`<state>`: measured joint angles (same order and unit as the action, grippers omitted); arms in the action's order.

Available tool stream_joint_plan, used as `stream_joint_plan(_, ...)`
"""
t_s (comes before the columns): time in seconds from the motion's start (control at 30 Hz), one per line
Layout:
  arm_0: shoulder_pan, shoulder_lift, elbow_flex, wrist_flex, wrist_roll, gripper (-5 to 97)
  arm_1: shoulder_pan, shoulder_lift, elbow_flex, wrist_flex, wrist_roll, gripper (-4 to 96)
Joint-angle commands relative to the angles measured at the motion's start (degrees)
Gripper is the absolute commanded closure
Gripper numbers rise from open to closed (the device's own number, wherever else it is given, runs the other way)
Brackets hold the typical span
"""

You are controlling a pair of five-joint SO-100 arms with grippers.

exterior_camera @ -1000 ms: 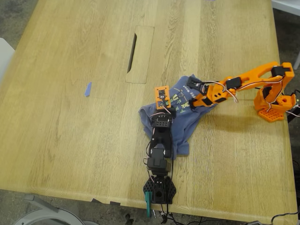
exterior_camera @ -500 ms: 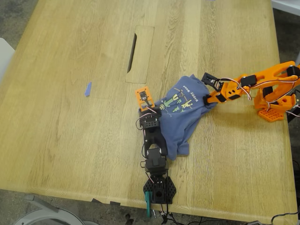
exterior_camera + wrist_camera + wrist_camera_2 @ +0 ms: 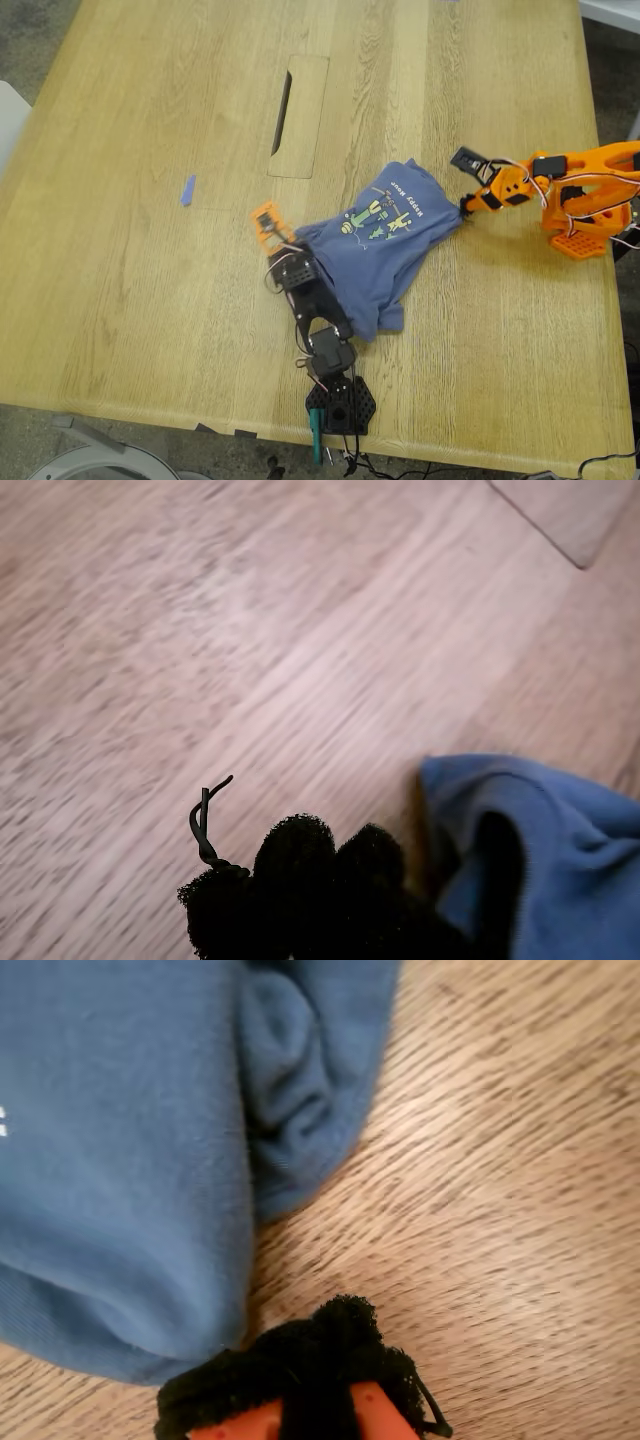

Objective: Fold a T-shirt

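The slate-blue T-shirt lies crumpled on the wooden table, with its green-and-yellow print facing up. My first gripper, on the black arm, is at the shirt's corner on the exterior view's left. In the first wrist view its black pads are closed with blue fabric at them. My second gripper, on the orange arm, is at the shirt's edge on the exterior view's right. In the second wrist view its padded tips are together against the shirt's hem.
A small blue scrap lies on the table at the exterior view's left. A rectangular cable hatch sits behind the shirt and also shows in the first wrist view. The orange arm's base and the black arm's base stand near the table edges.
My first gripper has swung to the exterior view's left. My second gripper has drawn back to the right edge. The shirt lies much as before and the print shows in full.
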<state>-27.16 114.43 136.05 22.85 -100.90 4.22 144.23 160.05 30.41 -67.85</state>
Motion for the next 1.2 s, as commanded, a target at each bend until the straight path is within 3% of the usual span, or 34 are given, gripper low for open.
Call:
stream_joint_plan(0.0,-2.72,8.00,0.70,1.49,0.18,92,3.52,2.99,0.26,0.97,-0.44,91.4)
stream_joint_plan(0.4,-18.63,31.03,18.54,10.20,1.58,92,26.28,16.17,8.61,10.20,-4.22,91.4)
stream_joint_plan(0.63,-34.19,55.20,31.03,22.76,1.67,92,50.27,49.31,19.86,30.41,-6.59,91.4)
stream_joint_plan(0.73,-42.45,70.49,36.83,30.94,1.14,92,64.42,50.80,19.78,32.70,-6.86,91.4)
stream_joint_plan(0.83,-51.24,90.00,39.81,50.71,2.55,92,77.34,50.62,19.34,31.03,-7.29,91.4)
stream_joint_plan(0.93,-56.87,91.23,39.73,49.83,1.93,92,89.03,50.71,21.71,32.78,-8.79,91.4)
stream_joint_plan(1.07,-63.11,92.46,39.64,52.03,8.09,92,100.11,50.89,25.40,32.96,-9.05,91.3)
stream_joint_plan(1.17,-63.72,92.46,39.46,54.14,6.06,92,105.73,50.89,26.98,34.37,-7.82,91.3)
